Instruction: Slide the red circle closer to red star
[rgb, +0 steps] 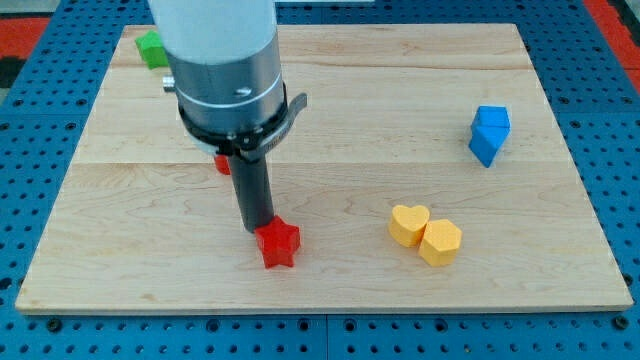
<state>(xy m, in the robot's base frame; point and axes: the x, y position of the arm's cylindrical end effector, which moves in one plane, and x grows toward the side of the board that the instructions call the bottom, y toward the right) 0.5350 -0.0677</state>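
Observation:
The red star (279, 244) lies on the wooden board low in the view, left of centre. My tip (257, 227) stands right against the star's upper left edge. A small piece of another red block (222, 164) shows above the star, just left of the rod; most of it is hidden behind the arm, so its shape cannot be made out.
A green block (152, 48) sits at the board's top left, partly hidden by the arm. A blue block (489, 133) is at the right. A yellow heart (409, 225) and a yellow hexagon (440, 242) touch each other at the lower right.

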